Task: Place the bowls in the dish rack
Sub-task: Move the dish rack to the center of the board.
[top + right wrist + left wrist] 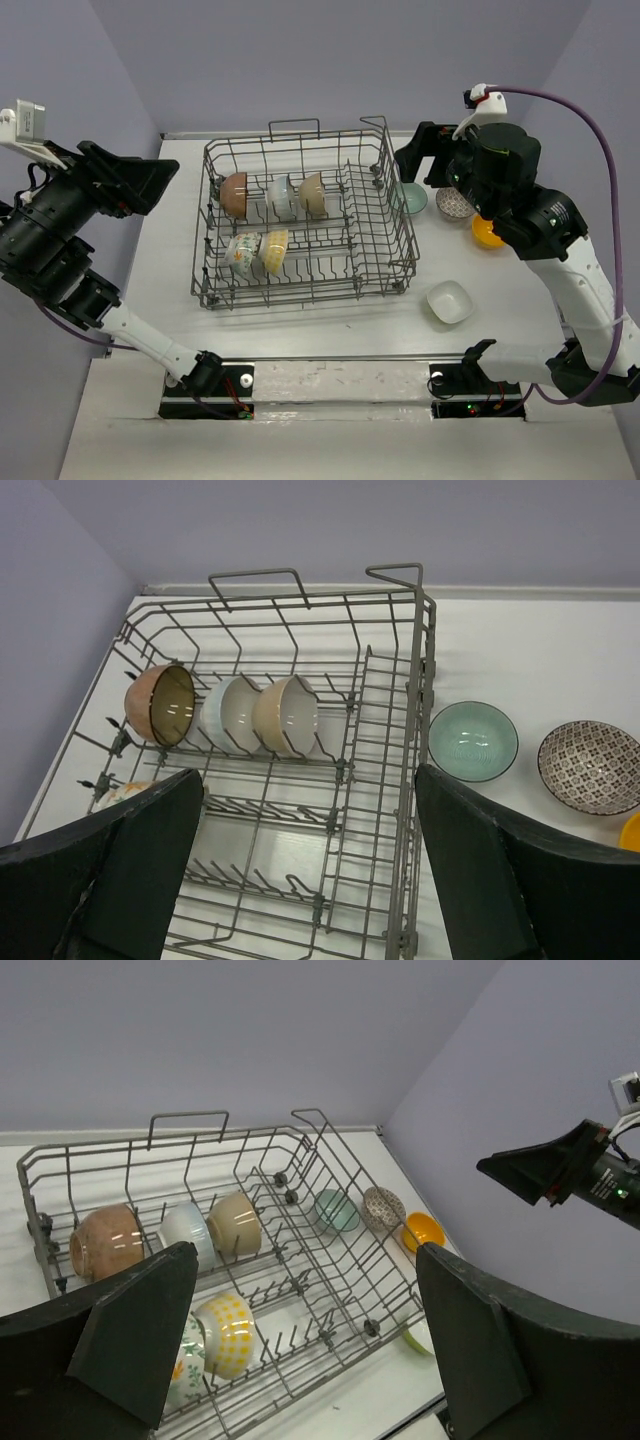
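Over the white table (pixel 165 285), both of my pincers hung with their jaws spread wide and nothing between them. My left pincer (pixel 305 1252) was raised off the table's left side, well apart from the dish rack (pixel 300 292) and pointed toward it. My right pincer (pixel 310 773) hovered near the rack's far right corner, above its right wall, pointing nearly level high over the wires.

Five bowls stood on edge among the rack's tines. Along the far row were a brown bowl (pixel 234 194), a white bowl (pixel 282 196) just beside it and a tan bowl (pixel 312 194) next to that. In the near row, toward the left, a floral bowl (pixel 243 253) and a yellow dotted bowl (pixel 273 250) stood side by side.

Four more bowls sat mouth up on the table to the right of the rack. A pale teal bowl (pixel 411 198) was just beside the right wall, with a dark patterned bowl (pixel 455 203) near it. An orange bowl (pixel 486 233) was partly hidden behind my right arm in the overhead view. A squarish white bowl (pixel 450 301) sat alone by the rack's near right corner.
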Motion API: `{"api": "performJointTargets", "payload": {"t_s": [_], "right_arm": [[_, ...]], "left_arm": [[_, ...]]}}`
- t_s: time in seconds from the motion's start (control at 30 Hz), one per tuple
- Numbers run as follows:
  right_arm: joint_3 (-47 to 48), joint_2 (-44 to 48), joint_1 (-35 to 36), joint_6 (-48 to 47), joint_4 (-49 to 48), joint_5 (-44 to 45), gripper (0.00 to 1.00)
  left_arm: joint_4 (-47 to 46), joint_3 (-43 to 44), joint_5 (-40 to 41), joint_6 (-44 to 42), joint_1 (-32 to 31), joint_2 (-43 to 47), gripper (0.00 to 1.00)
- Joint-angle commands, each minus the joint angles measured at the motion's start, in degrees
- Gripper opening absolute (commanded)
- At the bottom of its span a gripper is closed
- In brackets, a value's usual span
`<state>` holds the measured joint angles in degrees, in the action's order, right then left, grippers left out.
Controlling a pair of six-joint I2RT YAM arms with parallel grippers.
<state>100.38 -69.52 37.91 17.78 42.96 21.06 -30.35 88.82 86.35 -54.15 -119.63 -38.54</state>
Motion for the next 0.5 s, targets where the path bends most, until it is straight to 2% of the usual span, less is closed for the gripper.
{"api": "performJointTargets", "payload": {"t_s": [0.0, 0.07, 0.1, 0.13, 0.2, 0.23, 0.27, 0.33, 0.37, 0.4, 0.43, 0.47], "right_arm": [[1.92, -0.79, 0.06, -0.55, -0.34, 1.61, 0.92], [2.45, -1.06, 0.06, -0.73, 0.19, 1.70, 0.92], [2.45, -1.06, 0.06, -0.73, 0.19, 1.88, 0.92], [2.54, -0.97, 0.06, -0.73, 0.37, 1.97, 0.92], [2.37, -0.54, 0.06, -0.64, 0.72, 2.41, 0.92], [2.11, 0.42, 0.06, -0.55, 0.90, 2.67, 0.92], [1.84, 0.96, 0.06, -0.47, 0.90, 3.28, 0.93], [1.23, 2.10, 0.06, -0.47, 1.16, 3.64, 0.94], [1.14, 2.80, 0.06, -0.55, 1.51, 4.07, 0.95], [1.31, 2.98, 0.06, -0.73, 1.95, 4.34, 0.95], [2.09, 2.81, 0.06, -0.99, 3.43, 4.78, 0.95], [2.62, 2.72, 0.06, -1.08, 4.06, 4.95, 0.95]], "left_arm": [[-18.73, 0.82, 0.23, -20.03, -10.19, -11.32, 0.99], [-12.68, 8.45, 0.66, -20.30, 0.93, -18.11, 0.99], [-1.49, 12.22, 1.10, -16.99, 11.60, -25.98, 0.99], [0.88, 16.61, 1.02, -17.13, 16.84, -29.53, 0.99], [0.45, 17.18, -0.12, -22.64, 25.63, -37.35, 0.99], [3.95, 18.92, -2.74, -17.18, 32.99, -39.05, 0.99], [6.94, 19.81, -4.15, -14.00, 36.45, -41.76, 0.99], [34.78, 25.67, -8.01, -0.25, 43.14, -45.98, 0.99], [43.18, 33.62, -18.74, 19.24, 48.65, -47.57, 0.99], [50.75, 36.14, -28.50, 27.96, 52.19, -48.11, 0.99], [61.44, 38.43, -48.96, 40.23, 62.40, -48.20, 0.99], [62.85, 37.67, -54.91, 43.83, 67.12, -48.29, 0.99]]}}
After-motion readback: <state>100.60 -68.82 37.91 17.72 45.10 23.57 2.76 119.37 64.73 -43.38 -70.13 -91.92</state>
